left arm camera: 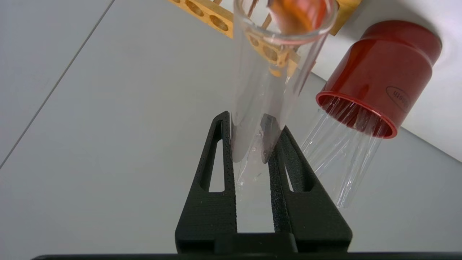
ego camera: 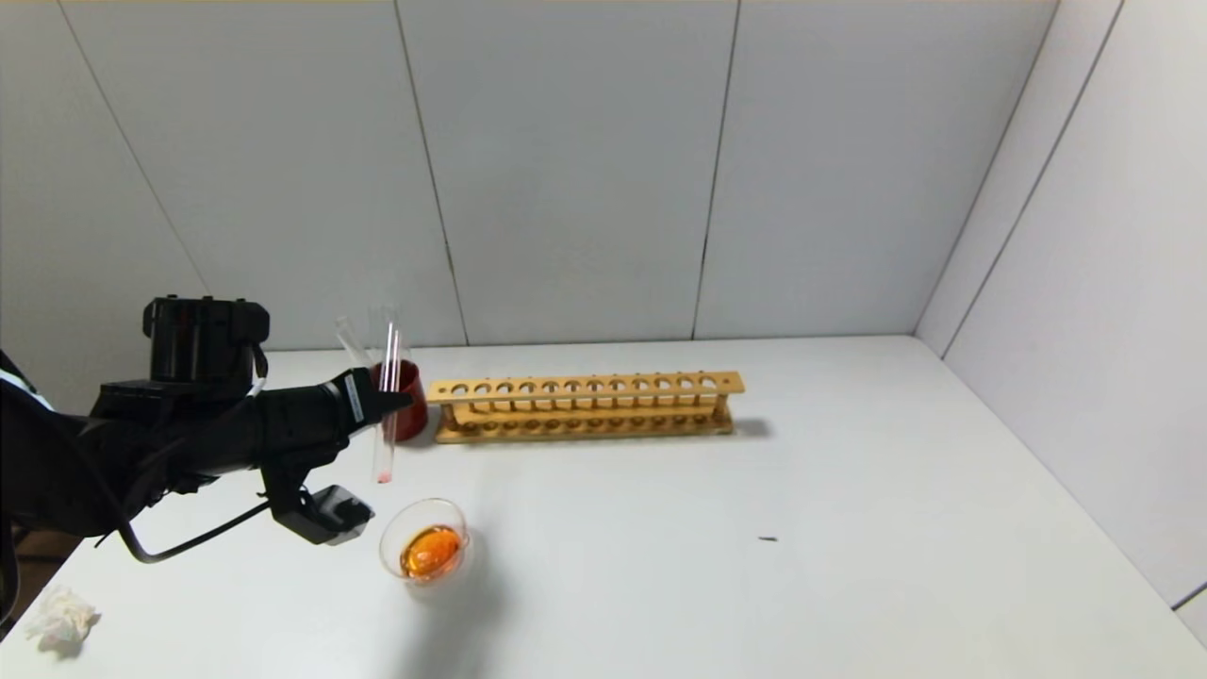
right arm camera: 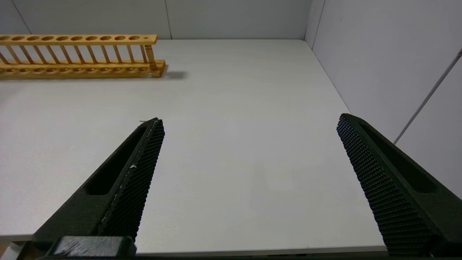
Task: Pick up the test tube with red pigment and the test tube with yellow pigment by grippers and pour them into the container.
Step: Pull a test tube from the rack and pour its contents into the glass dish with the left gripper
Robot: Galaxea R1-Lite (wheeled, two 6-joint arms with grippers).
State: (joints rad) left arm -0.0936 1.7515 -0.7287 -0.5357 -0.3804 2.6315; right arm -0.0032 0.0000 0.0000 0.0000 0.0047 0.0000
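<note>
The left gripper (ego camera: 388, 400) is clamped on the test tube with red pigment (ego camera: 386, 415), held upright above the table (ego camera: 754, 528), just beyond the container (ego camera: 426, 547) of orange liquid; the dark red cup (ego camera: 401, 396) and wooden rack (ego camera: 585, 407) stand close behind, with open table rightward; the head and left wrist views show more clear tubes (left arm camera: 343, 162) in the cup; the right gripper (right arm camera: 249, 126), unseen from the head, hangs spread wide near the table's front edge.

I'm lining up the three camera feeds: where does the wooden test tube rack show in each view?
Head view: wooden rack at the table's back, beside the red cup.
Left wrist view: only one end shows, behind the held tube.
Right wrist view: far across the table.
Shared landmark: the rack itself.
</note>
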